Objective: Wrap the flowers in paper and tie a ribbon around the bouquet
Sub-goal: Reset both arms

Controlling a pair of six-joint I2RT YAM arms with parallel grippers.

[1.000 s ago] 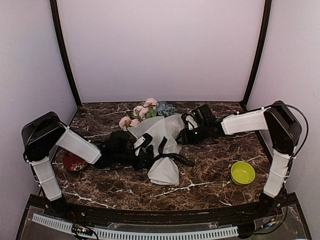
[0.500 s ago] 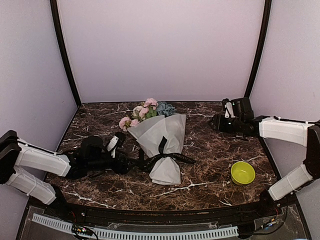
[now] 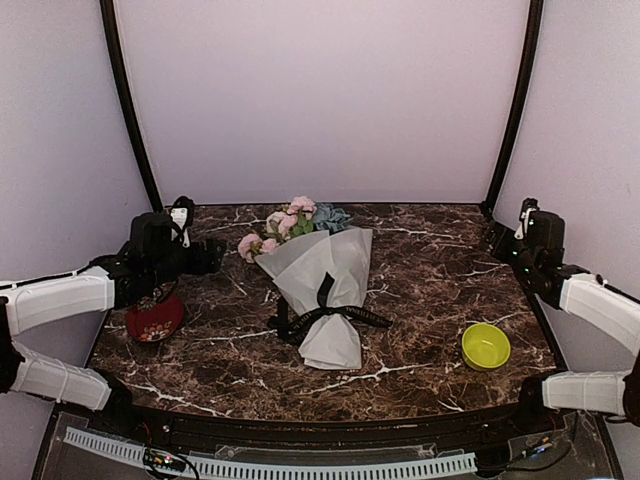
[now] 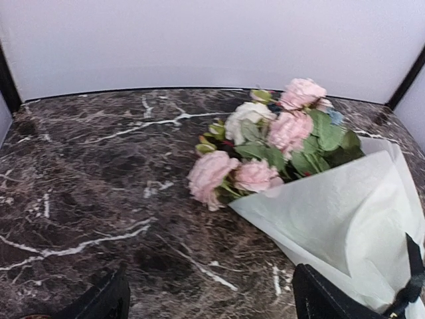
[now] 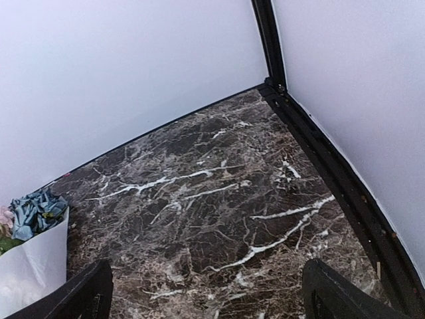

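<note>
Task looks finished: flowers [image 3: 290, 222] sit in the paper [image 3: 335, 345] cone, ribbon [image 3: 325, 316] apparently tied round it, on the worktop [image 3: 430, 300]. The left hand [image 4: 212, 304] gapes empty, bouquet [image 4: 319, 199] ahead-right of it. The right hand [image 5: 212, 296] gapes empty too, bouquet far left.

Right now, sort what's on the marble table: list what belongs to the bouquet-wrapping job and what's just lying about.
Belongs to the job:
- pink, white and blue flowers with green leaves
- frosted white paper cone wrapped around them
- narrow black ribbon tied round the cone

Just lying about:
- round lime-green bowl, to the right
- dark red bowl, to the left
</note>
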